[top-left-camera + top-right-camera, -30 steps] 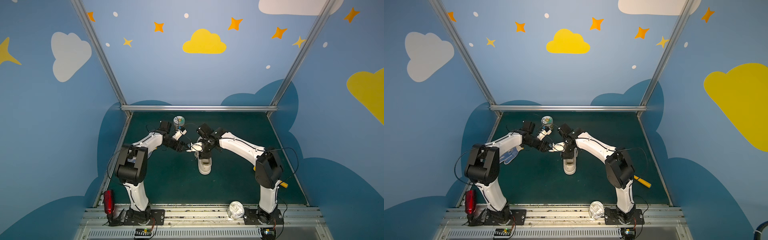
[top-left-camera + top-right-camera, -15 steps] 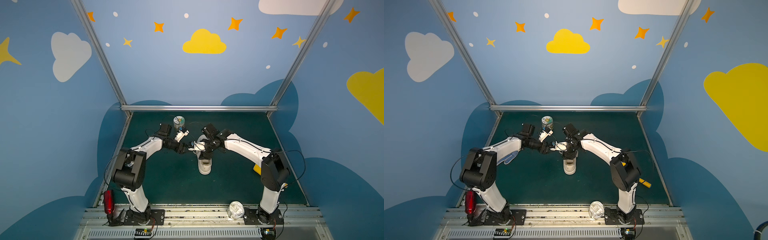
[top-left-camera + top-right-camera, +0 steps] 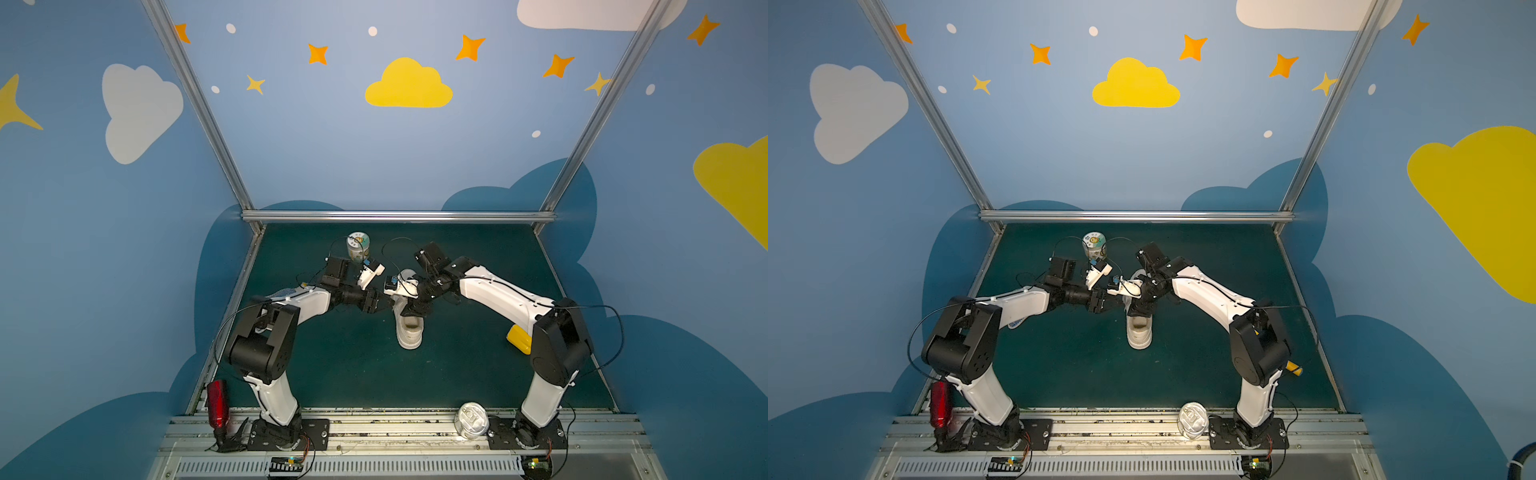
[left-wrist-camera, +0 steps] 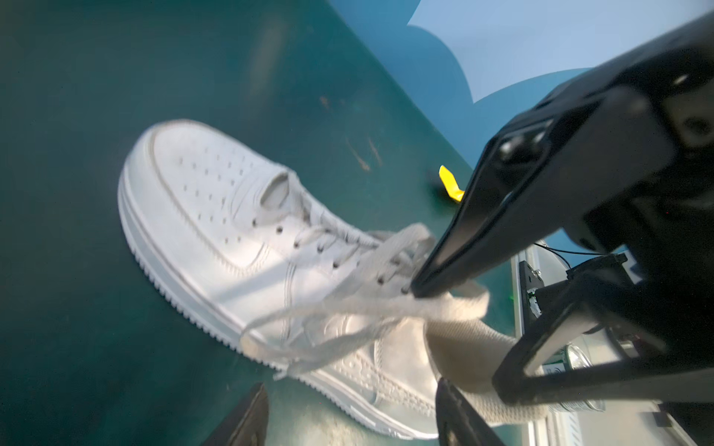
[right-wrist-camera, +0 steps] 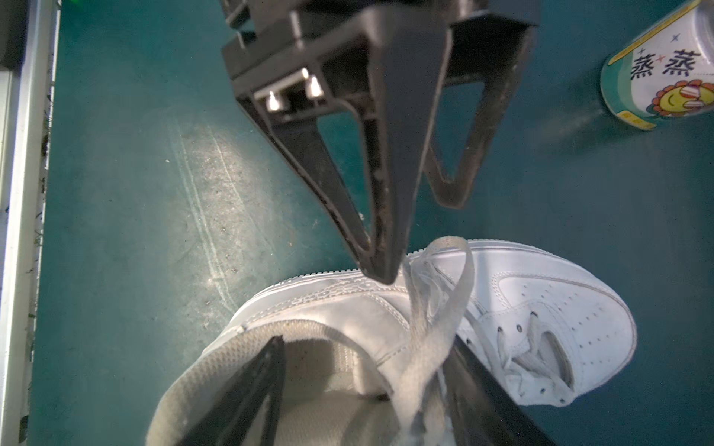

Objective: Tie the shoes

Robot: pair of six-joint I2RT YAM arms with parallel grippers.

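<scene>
Right pincer (image 3: 417, 309) dipped lower, one finger (image 5: 251, 386) seemingly inside shoe (image 3: 409, 334).

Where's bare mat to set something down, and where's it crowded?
Free: front mat between sneaker heel and front rail; back-right corner behind the right arm. Crowded: the laces, where left tool and right tool meet, printed can just behind; yellow object beside right arm.

You've got one sneaker (image 3: 409, 332), single, no pair. Two arms: one left arm (image 3: 291, 307), one right arm (image 3: 498, 293). Two cans total: one printed can (image 3: 358, 246), one silver can (image 3: 471, 419). One red bottle (image 3: 217, 403). One yellow object (image 3: 519, 338), partly hidden, so the kind is unclear. One blue-dotted glove (image 3: 1018, 324), mostly under the left arm.
</scene>
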